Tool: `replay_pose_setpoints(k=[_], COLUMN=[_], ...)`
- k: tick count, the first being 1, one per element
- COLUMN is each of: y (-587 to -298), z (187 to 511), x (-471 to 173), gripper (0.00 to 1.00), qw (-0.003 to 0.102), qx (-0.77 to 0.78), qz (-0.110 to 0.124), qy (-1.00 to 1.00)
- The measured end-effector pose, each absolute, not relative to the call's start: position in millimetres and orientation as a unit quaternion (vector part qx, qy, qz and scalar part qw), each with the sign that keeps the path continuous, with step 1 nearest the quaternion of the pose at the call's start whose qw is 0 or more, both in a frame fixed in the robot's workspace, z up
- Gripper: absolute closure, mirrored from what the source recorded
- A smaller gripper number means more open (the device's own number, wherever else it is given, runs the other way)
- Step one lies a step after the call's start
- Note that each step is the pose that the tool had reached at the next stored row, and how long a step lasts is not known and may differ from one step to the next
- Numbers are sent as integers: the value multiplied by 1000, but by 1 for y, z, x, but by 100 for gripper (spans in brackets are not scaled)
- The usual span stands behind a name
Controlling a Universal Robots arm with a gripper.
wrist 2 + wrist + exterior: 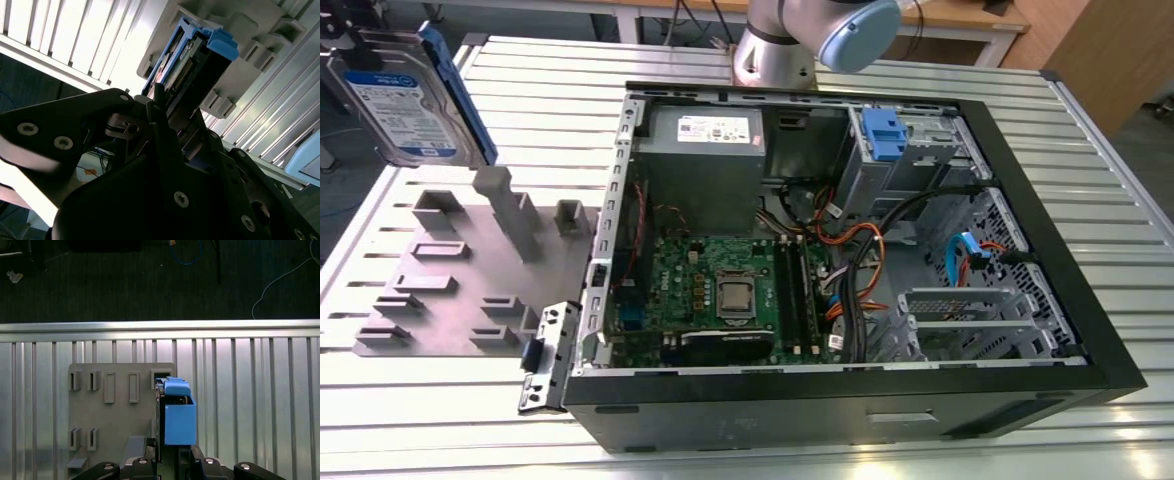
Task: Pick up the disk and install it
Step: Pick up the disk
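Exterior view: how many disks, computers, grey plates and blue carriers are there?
disk: 1
open computer case: 1
grey fixture plate: 1
blue drive carrier in the case: 1
Total: 4

At the exterior view's left, the disk (403, 105) hangs in the air above a grey plate (454, 275). An open computer case (854, 410) sits beside the plate.
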State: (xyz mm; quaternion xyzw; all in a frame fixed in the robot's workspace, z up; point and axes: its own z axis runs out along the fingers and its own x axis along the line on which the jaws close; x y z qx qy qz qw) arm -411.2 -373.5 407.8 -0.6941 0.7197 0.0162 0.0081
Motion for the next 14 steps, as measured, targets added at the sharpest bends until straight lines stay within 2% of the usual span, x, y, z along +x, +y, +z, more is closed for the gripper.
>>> replay_pose_setpoints(k=[14], y=[-374], z=[417], x=[-411], gripper=[65], qw=[8], qx=[-694], qz=[16], qy=[720])
